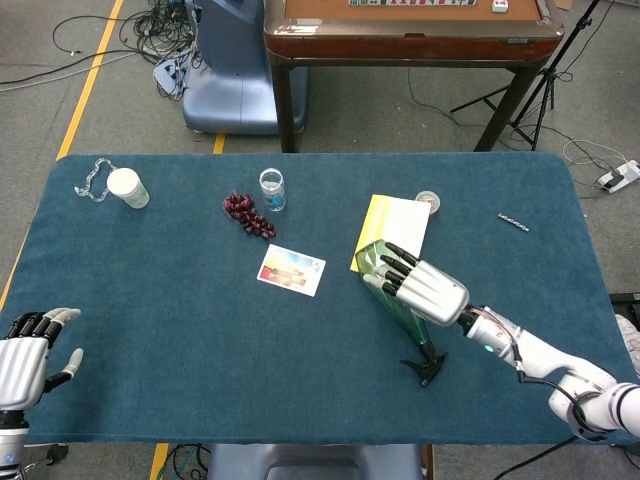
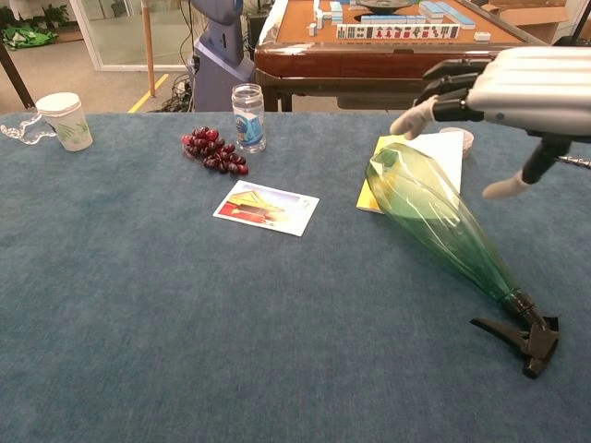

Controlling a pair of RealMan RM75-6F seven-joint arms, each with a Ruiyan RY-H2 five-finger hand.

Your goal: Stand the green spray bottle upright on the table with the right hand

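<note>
The green spray bottle [image 2: 434, 226] lies on its side on the blue table. Its wide base touches the corner of the yellow booklet, and its black trigger head [image 2: 528, 337] points toward the front right. In the head view the bottle [image 1: 412, 325] shows partly under my right hand [image 1: 428, 287]. The chest view shows that right hand [image 2: 517, 88] hovering above the bottle with fingers spread, holding nothing and clear of it. My left hand [image 1: 25, 345] hangs off the table's near left corner, fingers apart and empty.
A yellow booklet [image 1: 395, 225] lies just behind the bottle's base. A picture card [image 1: 291, 270], grapes [image 1: 247, 213], a small jar [image 1: 272, 189] and a white cup [image 1: 127, 187] sit to the left. A small lid [image 1: 427, 201] and a drill bit lie at the back right.
</note>
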